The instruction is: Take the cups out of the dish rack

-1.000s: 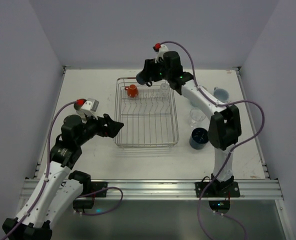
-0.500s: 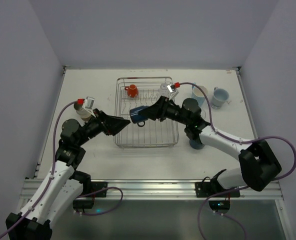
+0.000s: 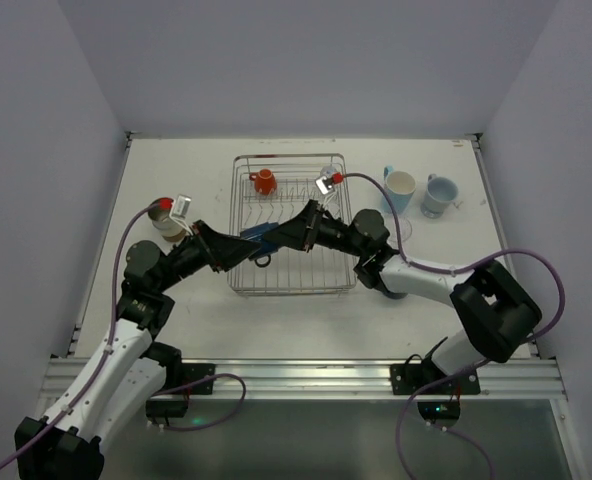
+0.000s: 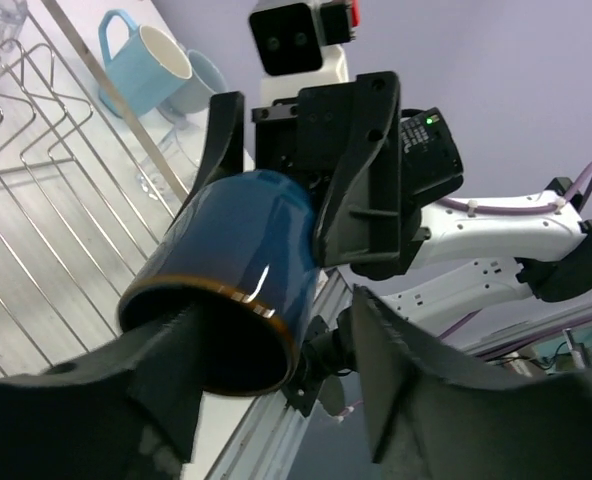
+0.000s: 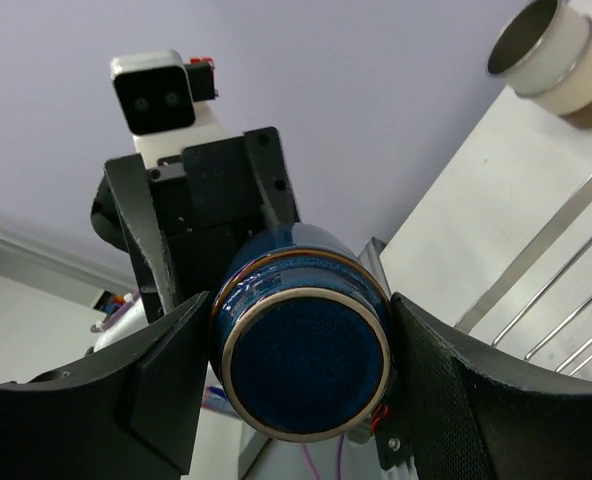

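A dark blue mug (image 3: 259,238) hangs on its side over the near left part of the dish rack (image 3: 294,289), and my right gripper (image 3: 276,236) is shut on it. In the right wrist view its fingers press both sides of the mug's base (image 5: 306,362). My left gripper (image 4: 276,312) faces the mug's mouth (image 4: 241,262) and is open. One finger (image 4: 171,375) lies across the opening, and the other (image 4: 396,385) stands apart from the wall. An orange mug (image 3: 264,181) sits in the rack's far left.
Two light blue mugs (image 3: 399,187) (image 3: 439,194) stand on the table right of the rack. A cream-and-brown tumbler (image 3: 162,221) stands to its left, close behind my left wrist. A clear glass (image 4: 163,168) is on the table near the rack's right side.
My right arm swung from the rack's far end down and left, carrying the dark blue mug. My left gripper came in to meet it, and its jaws have narrowed around the mug's mouth.
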Available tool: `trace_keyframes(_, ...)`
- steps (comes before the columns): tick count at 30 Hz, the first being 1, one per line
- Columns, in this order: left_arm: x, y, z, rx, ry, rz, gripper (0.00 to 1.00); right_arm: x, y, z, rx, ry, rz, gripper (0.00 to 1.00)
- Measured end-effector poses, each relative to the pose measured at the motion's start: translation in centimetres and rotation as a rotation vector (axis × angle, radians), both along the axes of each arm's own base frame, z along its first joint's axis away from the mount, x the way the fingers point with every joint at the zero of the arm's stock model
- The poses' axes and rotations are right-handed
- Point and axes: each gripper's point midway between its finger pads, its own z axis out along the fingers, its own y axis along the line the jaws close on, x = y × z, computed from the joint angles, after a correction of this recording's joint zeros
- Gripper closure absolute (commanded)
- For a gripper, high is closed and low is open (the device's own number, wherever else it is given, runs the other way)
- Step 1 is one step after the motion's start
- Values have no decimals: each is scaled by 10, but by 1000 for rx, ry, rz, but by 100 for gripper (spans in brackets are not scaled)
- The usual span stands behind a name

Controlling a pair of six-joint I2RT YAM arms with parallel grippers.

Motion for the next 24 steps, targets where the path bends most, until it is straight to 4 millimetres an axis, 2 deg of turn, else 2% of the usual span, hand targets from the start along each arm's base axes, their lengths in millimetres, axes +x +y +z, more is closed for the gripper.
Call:
trace_keyframes(2, 0, -1, -3, -5, 9, -10, 54, -2, 7, -12, -12, 33, 22, 75)
trace_keyframes(5, 1, -2, -10, -3, 33, -15, 62, -4, 13, -17, -12, 57, 38, 75)
trace_keyframes(6, 1, -3, -10, -3, 37, -18, 74, -5, 13, -17, -9, 58, 40, 75)
trace_keyframes(7, 1, -3, -10, -5, 36, -22, 81, -4, 13, -16, -5, 61, 38, 72)
trace_keyframes(8, 1, -3, -10, -8, 37, -24, 92, -3, 14, -13, 1, 57, 39, 67)
trace_keyframes(9, 0, -4, -7, -17, 34, -28, 97, -3, 14, -12, 6, 56, 41, 47)
trace_keyframes(10, -1, -4, -4, -23, 21, -33, 100, -4, 14, -9, 15, 56, 44, 38)
trace_keyframes(11, -2, -4, -2, -26, 10, -35, 100, -5, 14, -7, 23, 52, 47, 30)
trace_keyframes(12, -3, -3, 0, -27, 3, -33, 100, -6, 14, -5, 29, 46, 50, 17)
trace_keyframes(16, 1, 3, 0, 42, -21, 24, 100, -6, 14, -5, 34, 47, 39, 1)
trace_keyframes(19, 16, 16, 1, 158, -13, 137, 100, 0, 0, -9, 31, 58, -4, 1)
trace_keyframes(22, 35, 41, 3, 314, 18, 291, 100, 8, -24, -9, 36, 53, -60, 1)
trace_keyframes(24, 45, 58, -4, 426, 51, 378, 100, 14, -40, -8, 40, 47, -100, 1)
